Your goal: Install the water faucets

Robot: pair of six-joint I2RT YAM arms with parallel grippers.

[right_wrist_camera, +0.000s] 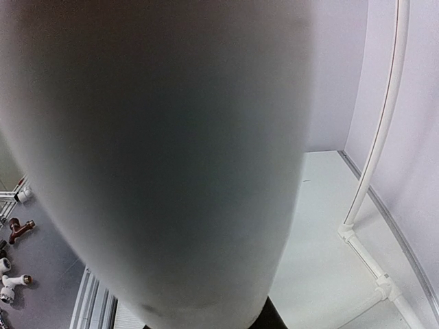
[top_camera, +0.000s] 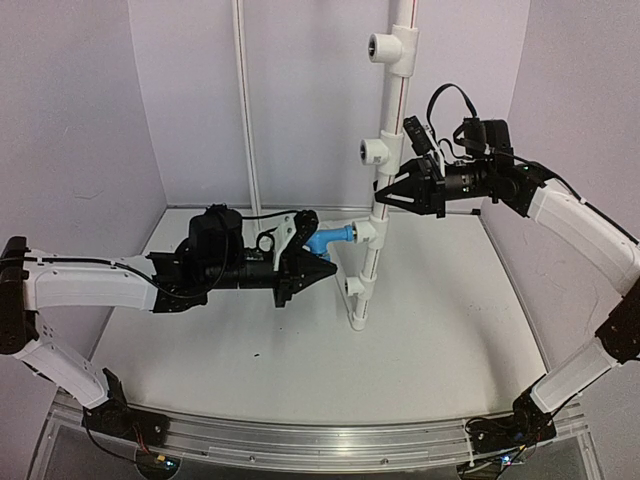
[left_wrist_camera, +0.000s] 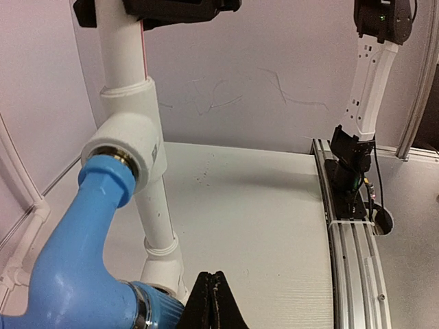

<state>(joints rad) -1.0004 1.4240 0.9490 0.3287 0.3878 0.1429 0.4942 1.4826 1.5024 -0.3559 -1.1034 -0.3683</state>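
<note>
The bright-blue water faucet (top_camera: 328, 239) sticks out leftward from a tee fitting (top_camera: 366, 232) on the upright white pipe (top_camera: 390, 120). In the left wrist view its blue body (left_wrist_camera: 72, 267) meets the white tee (left_wrist_camera: 130, 147), with a silvery ring showing at the joint. My left gripper (top_camera: 318, 268) sits just beside and below the faucet; its black fingertips (left_wrist_camera: 218, 301) are pressed together with nothing between them, the faucet's knob (left_wrist_camera: 158, 310) to their left. My right gripper (top_camera: 382, 192) clasps the pipe higher up. The pipe (right_wrist_camera: 158, 157) fills the right wrist view, hiding the fingers.
More white tees sit on the pipe above (top_camera: 388, 47) and below (top_camera: 353, 286). A thin white conduit (top_camera: 245, 110) runs up the back wall. An aluminium rail (top_camera: 320, 445) lines the near edge. Spare fittings (right_wrist_camera: 12, 281) lie beyond the table in the right wrist view.
</note>
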